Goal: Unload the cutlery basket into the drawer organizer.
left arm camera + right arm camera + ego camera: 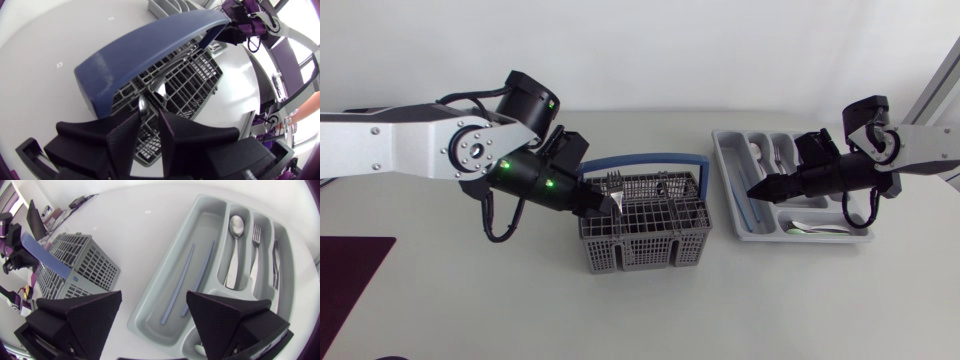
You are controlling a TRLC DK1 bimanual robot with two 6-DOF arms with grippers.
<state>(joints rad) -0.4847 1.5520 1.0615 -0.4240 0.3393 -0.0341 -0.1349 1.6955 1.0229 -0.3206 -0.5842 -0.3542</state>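
Head view, left gripper point(610, 205): just above the cutlery basket point(640, 250), can't tell if it's gripping anything
Basket: a metal piece point(159, 92) inside, so not done
Drawer organizer point(725, 165): spoon point(236, 226) and fork point(257, 232) already slotted
Right gripper point(752, 192): wide open, empty, over the organizer

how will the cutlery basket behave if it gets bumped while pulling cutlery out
The cutlery basket looks like light open plastic mesh, so it would probably slide on the smooth table. Its broad base makes tipping unlikely. The blue handle could snag the left gripper.
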